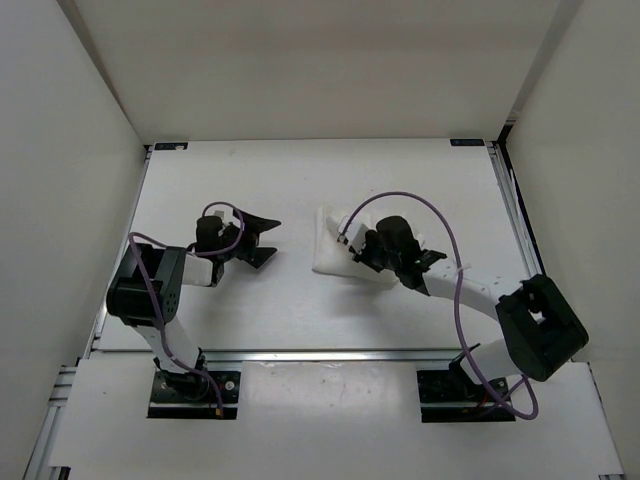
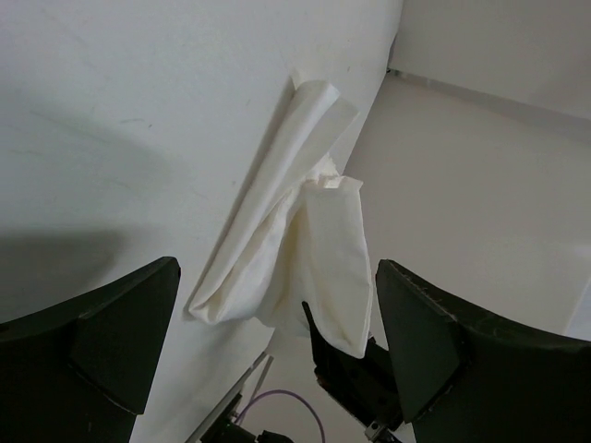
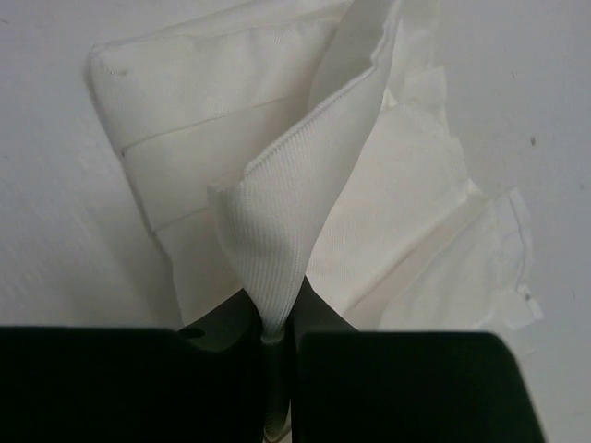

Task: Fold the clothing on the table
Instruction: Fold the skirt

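Clothing of thin white fabric, gathered into a narrow layered bundle, lies right of centre on the flat white matte table. The right gripper is clenched on a raised flap of it, holding that layer up off the stack. The left gripper, spread wide and grasping nothing, hovers near the bundle's left side. A late fold seems in hand; next, the flap needs carrying across and laying flat before release.

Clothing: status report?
Left claw open, off the clothing. Right claw pinching a raised fold. Clothing partly folded on table. No obstacles seen.
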`<act>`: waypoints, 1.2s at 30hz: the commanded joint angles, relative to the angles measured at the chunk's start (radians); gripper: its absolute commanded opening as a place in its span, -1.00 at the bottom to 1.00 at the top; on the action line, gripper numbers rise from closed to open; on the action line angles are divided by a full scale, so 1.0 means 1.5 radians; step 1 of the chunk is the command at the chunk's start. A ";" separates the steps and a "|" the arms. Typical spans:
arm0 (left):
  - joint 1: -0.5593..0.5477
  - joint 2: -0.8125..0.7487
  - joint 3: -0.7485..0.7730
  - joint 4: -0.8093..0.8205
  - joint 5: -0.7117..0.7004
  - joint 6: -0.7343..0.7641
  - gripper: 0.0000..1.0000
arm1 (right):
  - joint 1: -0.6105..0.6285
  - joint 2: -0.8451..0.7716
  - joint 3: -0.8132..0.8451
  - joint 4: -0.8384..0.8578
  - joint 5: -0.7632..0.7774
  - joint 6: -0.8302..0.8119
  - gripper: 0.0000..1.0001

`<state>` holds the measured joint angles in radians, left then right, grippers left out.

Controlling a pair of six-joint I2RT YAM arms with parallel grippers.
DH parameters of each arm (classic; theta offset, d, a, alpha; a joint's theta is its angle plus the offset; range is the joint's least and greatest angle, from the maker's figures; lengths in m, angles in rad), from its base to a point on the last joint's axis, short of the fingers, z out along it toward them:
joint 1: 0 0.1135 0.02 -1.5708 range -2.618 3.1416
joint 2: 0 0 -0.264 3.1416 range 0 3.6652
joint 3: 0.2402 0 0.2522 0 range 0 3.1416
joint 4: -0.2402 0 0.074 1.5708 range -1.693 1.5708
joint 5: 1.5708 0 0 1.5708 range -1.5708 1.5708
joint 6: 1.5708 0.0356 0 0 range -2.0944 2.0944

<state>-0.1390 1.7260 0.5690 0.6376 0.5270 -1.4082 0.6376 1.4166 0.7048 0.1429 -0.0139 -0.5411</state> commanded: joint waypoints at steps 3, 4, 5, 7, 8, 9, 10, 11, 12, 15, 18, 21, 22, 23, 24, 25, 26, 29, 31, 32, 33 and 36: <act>-0.004 -0.035 -0.029 0.035 0.007 -0.008 0.97 | 0.016 -0.025 0.018 0.054 -0.119 -0.093 -0.81; -0.005 -0.029 -0.022 0.035 0.006 -0.009 0.98 | 0.017 -0.022 0.023 0.047 -0.135 -0.102 -0.65; -0.009 -0.031 -0.018 0.036 0.011 -0.014 0.97 | 0.030 -0.014 0.025 0.023 -0.144 -0.117 -0.45; -0.017 -0.010 -0.015 0.043 0.018 -0.020 0.96 | 0.048 -0.015 0.022 -0.007 -0.124 -0.130 0.75; -0.020 -0.003 -0.008 0.042 0.020 -0.020 0.95 | 0.059 -0.025 0.025 -0.011 -0.104 -0.117 0.94; -0.020 -0.002 -0.003 0.051 0.023 -0.026 0.97 | 0.053 -0.049 0.039 0.000 -0.111 -0.078 0.95; -0.021 0.003 0.003 0.052 0.021 -0.029 0.98 | 0.023 -0.064 0.050 0.004 -0.136 -0.052 0.98; -0.024 0.007 0.005 0.048 0.023 -0.028 0.97 | 0.005 -0.092 0.070 0.018 -0.189 -0.005 0.99; -0.028 0.015 0.012 0.047 0.027 -0.027 0.98 | -0.015 -0.105 0.076 0.042 -0.184 0.016 0.99; -0.043 0.057 0.042 0.059 0.056 -0.037 0.98 | -0.040 -0.111 0.133 0.007 -0.091 0.100 0.95; -0.070 0.081 0.090 0.062 0.074 -0.047 0.97 | -0.107 -0.067 0.198 -0.094 -0.067 0.160 0.86; -0.088 0.090 0.140 0.057 0.134 -0.071 0.97 | -0.185 -0.036 0.234 -0.180 -0.105 0.233 0.82; -0.088 0.089 0.142 0.059 0.167 -0.086 0.97 | -0.215 -0.029 0.238 -0.201 -0.126 0.252 0.81; -0.083 0.082 0.139 0.064 0.178 -0.093 0.98 | -0.240 -0.024 0.246 -0.211 -0.139 0.262 0.79; -0.079 0.060 0.131 0.059 0.191 -0.101 0.97 | -0.247 -0.019 0.250 -0.215 -0.149 0.278 0.77; -0.081 0.047 0.125 0.028 0.188 -0.086 0.97 | -0.260 -0.023 0.245 -0.211 -0.158 0.287 0.77; -0.077 0.021 0.113 -0.026 0.184 -0.070 0.97 | -0.266 -0.024 0.242 -0.210 -0.158 0.287 0.77; -0.095 -0.018 0.160 -0.252 0.153 0.094 0.98 | -0.265 -0.045 0.217 -0.182 -0.154 0.288 0.76; -0.127 -0.028 0.173 -0.307 0.129 0.116 0.97 | -0.261 -0.055 0.199 -0.178 -0.150 0.281 0.75; -0.137 -0.034 0.168 -0.298 0.109 0.095 0.98 | -0.256 -0.064 0.194 -0.181 -0.149 0.281 0.75; -0.150 -0.042 0.152 -0.279 0.099 0.081 0.97 | -0.250 -0.064 0.192 -0.180 -0.147 0.280 0.77; -0.211 -0.059 0.127 -0.268 0.031 0.034 0.97 | -0.243 -0.071 0.171 -0.184 -0.151 0.296 0.77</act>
<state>-0.3767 1.6939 0.7887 0.3023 0.6647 -1.3460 0.2607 1.3460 0.9817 -0.1394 -0.2199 -0.1287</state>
